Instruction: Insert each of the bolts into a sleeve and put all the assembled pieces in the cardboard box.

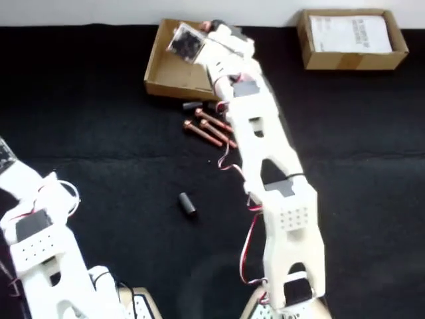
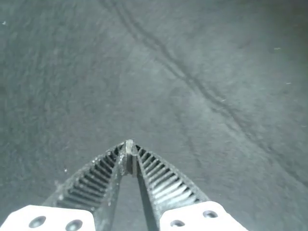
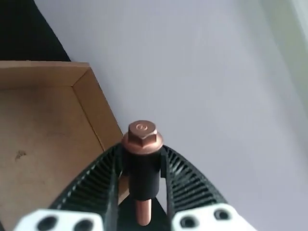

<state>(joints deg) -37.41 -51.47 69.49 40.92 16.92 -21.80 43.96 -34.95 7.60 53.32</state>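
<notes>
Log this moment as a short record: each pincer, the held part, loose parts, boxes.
right pincer: shut on sleeve with bolt through it, over the box rim
left pincer: shut, empty, over the cloth
loose bolts: on the cloth beside that box
loose sleeve: alone, nearer the arm bases
second box: far corner, paper inside

The right arm (image 1: 265, 146) hides the cardboard box's (image 1: 163, 70) right side and the loose bolts' (image 1: 206, 129) ends; the left edge cuts off the left arm (image 1: 40, 259).
</notes>
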